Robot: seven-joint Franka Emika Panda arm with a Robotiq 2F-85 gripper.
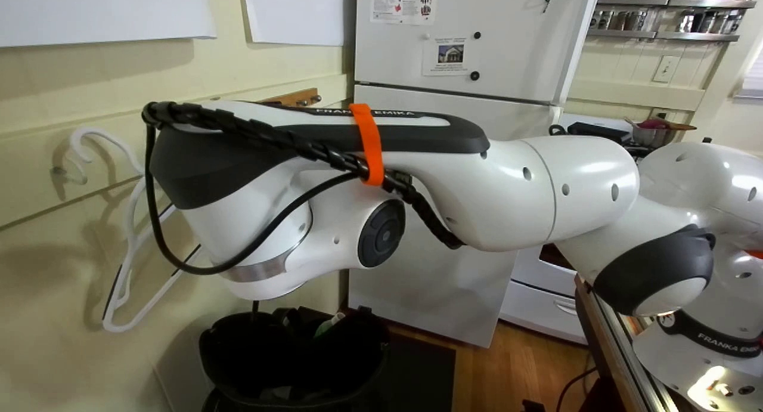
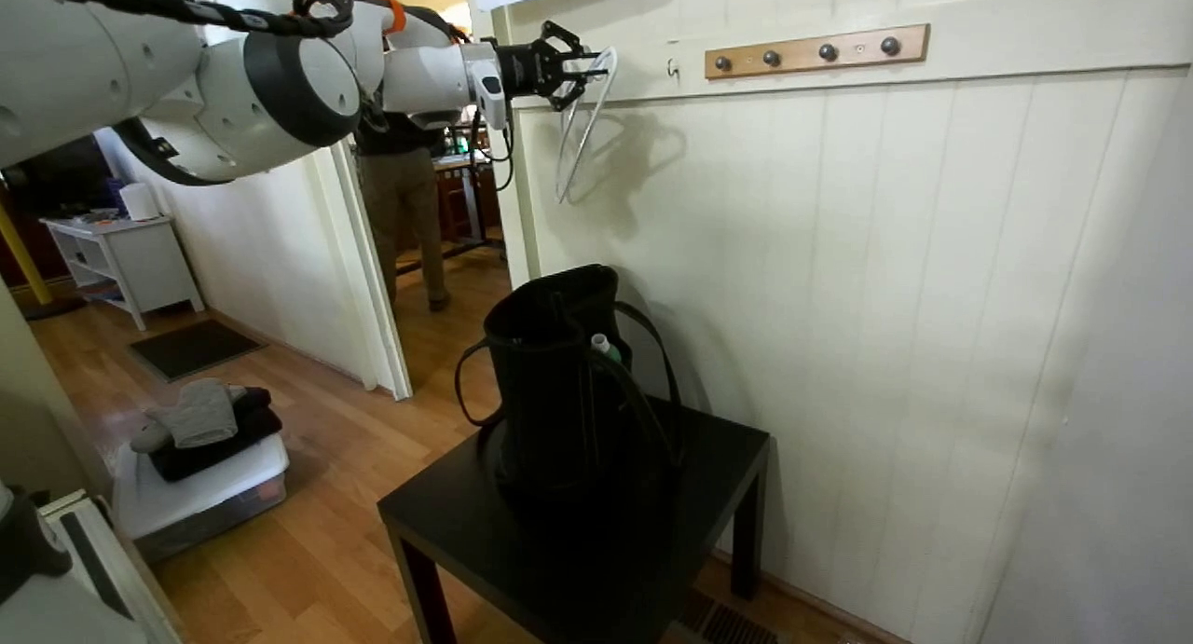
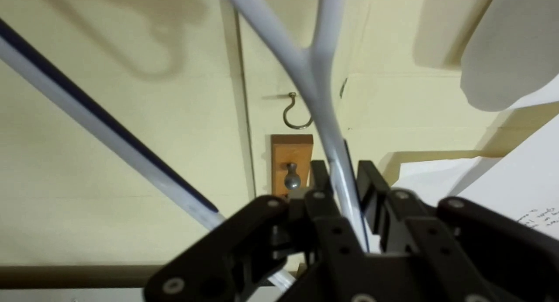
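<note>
My gripper point(image 3: 343, 164) is closed around one arm of a white plastic hanger point(image 3: 321, 83), with a finger on each side. The hanger has a dark strip along its bars. In an exterior view the gripper point(image 2: 598, 64) holds the hanger point(image 2: 573, 159) out from the wall, and its shadow falls behind it. The hanger point(image 1: 114, 325) also shows in an exterior view where the arm hides the gripper. A metal wall hook point(image 3: 298, 126) shows beyond the hanger in the wrist view, partly behind it. The same wall hook point(image 2: 673, 68) is to the right of the gripper in an exterior view.
A wooden rack with knobs point(image 2: 815, 52) is on the wall. A black bag point(image 2: 550, 411) stands on a black side table point(image 2: 438, 504) below the gripper. White papers point(image 3: 445, 175) hang on the wall. A fridge point(image 1: 435, 281) stands behind the arm. A person point(image 2: 396, 197) is in the doorway.
</note>
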